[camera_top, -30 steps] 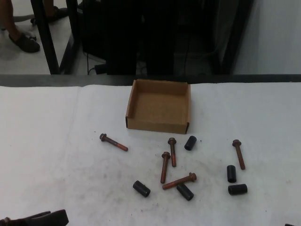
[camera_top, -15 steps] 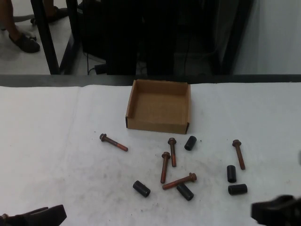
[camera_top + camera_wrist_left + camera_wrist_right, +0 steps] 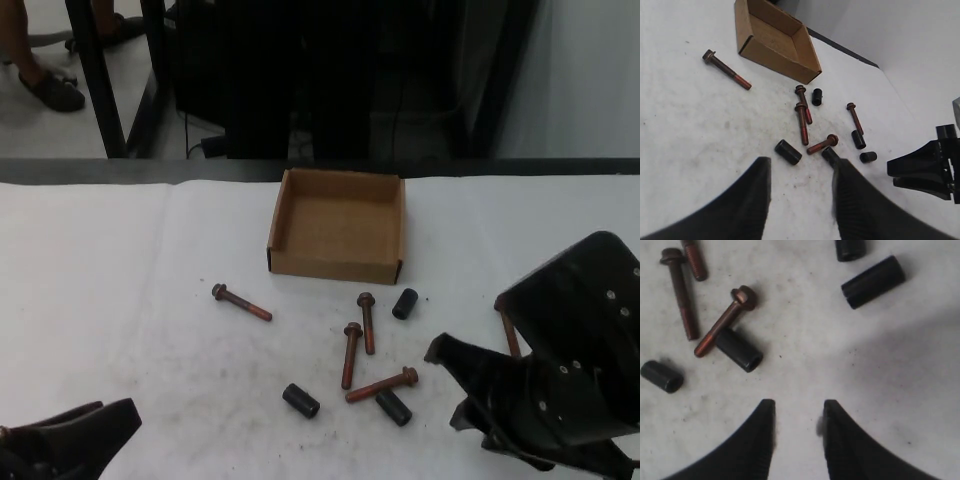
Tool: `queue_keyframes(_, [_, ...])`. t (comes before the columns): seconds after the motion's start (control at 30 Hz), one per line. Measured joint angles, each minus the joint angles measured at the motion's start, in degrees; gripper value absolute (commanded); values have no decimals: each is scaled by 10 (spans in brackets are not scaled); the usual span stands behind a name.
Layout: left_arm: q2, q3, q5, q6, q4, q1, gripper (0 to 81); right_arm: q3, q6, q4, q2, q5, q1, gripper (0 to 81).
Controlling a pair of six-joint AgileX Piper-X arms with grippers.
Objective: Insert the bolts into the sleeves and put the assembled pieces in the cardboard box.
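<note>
On the counter (image 3: pixel 100 300), bolts (image 3: pixel 241 302) and sleeves (image 3: pixel 300 401) are lying loose.
Left hand (image 3: pixel 799 161) and right hand (image 3: pixel 799 407) are hovering open, gripping nothing.

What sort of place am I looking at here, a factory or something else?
Probably a robotics lab or workshop, not a factory line: a white-covered bench holds loose bolts, sleeves and a cardboard box, the left gripper and right gripper hang above it, and a dark metal frame stands behind.
</note>
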Motion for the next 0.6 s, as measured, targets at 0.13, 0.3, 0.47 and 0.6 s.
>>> queue_keyframes(0.13, [0,0,0,-19,-6,0,384,-8,67,0,12,10,-7,312])
queue_keyframes(0.3, [0,0,0,-23,-10,0,384,-10,92,4,12,19,-49,312])
queue_keyframes(0.47, [0,0,0,-24,-10,0,384,-10,102,21,12,23,-99,312])
queue_keyframes(0.6, [0,0,0,-24,-10,0,384,-10,121,12,14,23,-115,312])
